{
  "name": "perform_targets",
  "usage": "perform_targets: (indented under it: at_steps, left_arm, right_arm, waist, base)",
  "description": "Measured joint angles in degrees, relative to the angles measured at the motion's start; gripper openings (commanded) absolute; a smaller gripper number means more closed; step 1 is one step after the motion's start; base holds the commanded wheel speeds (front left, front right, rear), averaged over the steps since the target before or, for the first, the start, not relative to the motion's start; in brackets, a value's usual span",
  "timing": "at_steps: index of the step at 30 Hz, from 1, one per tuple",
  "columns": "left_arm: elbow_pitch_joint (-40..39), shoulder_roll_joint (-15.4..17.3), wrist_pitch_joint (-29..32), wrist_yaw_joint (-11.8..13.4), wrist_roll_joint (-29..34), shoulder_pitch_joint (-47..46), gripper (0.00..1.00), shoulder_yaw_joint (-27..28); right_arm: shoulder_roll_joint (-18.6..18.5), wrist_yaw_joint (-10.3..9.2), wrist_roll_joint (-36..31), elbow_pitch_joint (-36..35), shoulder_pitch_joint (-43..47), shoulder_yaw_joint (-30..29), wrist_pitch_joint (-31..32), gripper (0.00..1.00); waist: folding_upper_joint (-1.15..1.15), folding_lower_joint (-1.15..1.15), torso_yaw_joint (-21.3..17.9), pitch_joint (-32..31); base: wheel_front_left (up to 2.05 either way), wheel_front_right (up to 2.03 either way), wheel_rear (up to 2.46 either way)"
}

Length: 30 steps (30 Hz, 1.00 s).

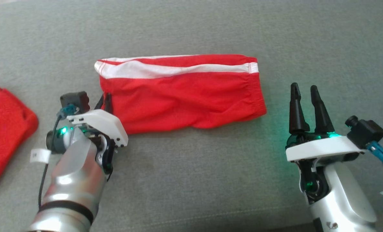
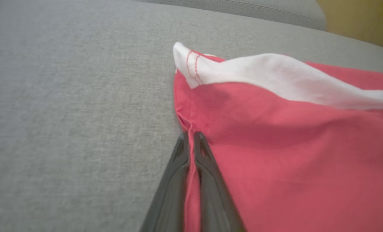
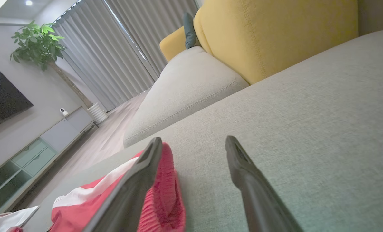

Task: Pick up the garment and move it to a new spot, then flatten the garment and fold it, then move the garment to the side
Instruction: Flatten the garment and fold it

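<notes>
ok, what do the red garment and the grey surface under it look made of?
The garment: thin soft cloth, matte, probably a light synthetic knit; it wrinkles loosely and its right end is gathered like elastic. The grey cushion: woven upholstery fabric, matte, with a fine heathered weave and a stitched seam.

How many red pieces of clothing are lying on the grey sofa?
2. The garment lies in the middle, its left corner pinched by the left gripper; a second red cloth lies at the left edge, partly cut off.
</notes>
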Motion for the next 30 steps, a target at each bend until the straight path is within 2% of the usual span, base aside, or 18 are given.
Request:
perform_targets:
  at_steps: [4, 5, 6, 7, 13, 20, 30]
  left_arm:
    - [-2.65, 0.13, 0.07, 1.26, 0.02, 1.78, 0.00, 0.08]
    - [-3.46, 0.19, 0.07, 1.57, 0.11, 2.33, 0.22, 0.08]
    - [-4.25, 0.26, 0.07, 1.88, 0.24, 2.96, 0.68, 0.08]
    - [-5.32, 0.31, 0.08, 2.33, 0.41, 3.67, 1.00, 0.15]
    - [-11.81, 0.57, 0.19, 4.79, 2.13, 7.67, 1.00, 0.43]
    - [-17.62, 0.34, 0.57, 5.10, 3.67, 11.69, 1.00, 0.42]
    - [-20.96, 0.05, 0.57, 4.74, 5.32, 13.45, 1.00, 0.40]
  right_arm:
    - [0.02, 0.00, -0.82, 0.83, -0.03, 1.29, 0.00, 1.00]
    - [0.03, 0.00, -1.08, 1.10, -0.03, 1.69, 0.00, 1.00]
    - [0.04, 0.00, -1.08, 1.40, -0.05, 2.11, 0.00, 1.00]
    - [0.03, 0.00, -1.09, 1.64, -0.06, 2.53, 0.00, 1.00]
    - [0.05, 0.00, -1.72, 4.23, -0.29, 3.87, 0.00, 1.00]
    - [0.05, 0.00, -1.34, 9.55, -2.30, 3.70, 0.01, 1.00]
    - [-0.42, -0.02, 4.42, 16.26, -5.41, 5.65, -0.20, 1.00]
  waist:
    - [0.00, 0.00, 1.28, -0.32]
    - [0.00, 0.00, 1.57, -0.38]
    - [0.00, 0.00, 1.87, -0.44]
    - [0.00, 0.00, 2.16, -0.47]
    - [0.00, 0.00, 4.17, -0.23]
    - [0.00, 0.00, 6.73, 0.51]
    - [0.00, 0.00, 8.61, 1.44]
  base:
    - [0.00, 0.00, 0.00]
    - [0.00, 0.00, 0.00]
    - [0.00, 0.00, 0.00]
    - [0.00, 0.00, 0.00]
    - [0.00, 0.00, 0.00]
    - [0.00, 0.00, 0.00]
    - [0.00, 0.00, 0.00]
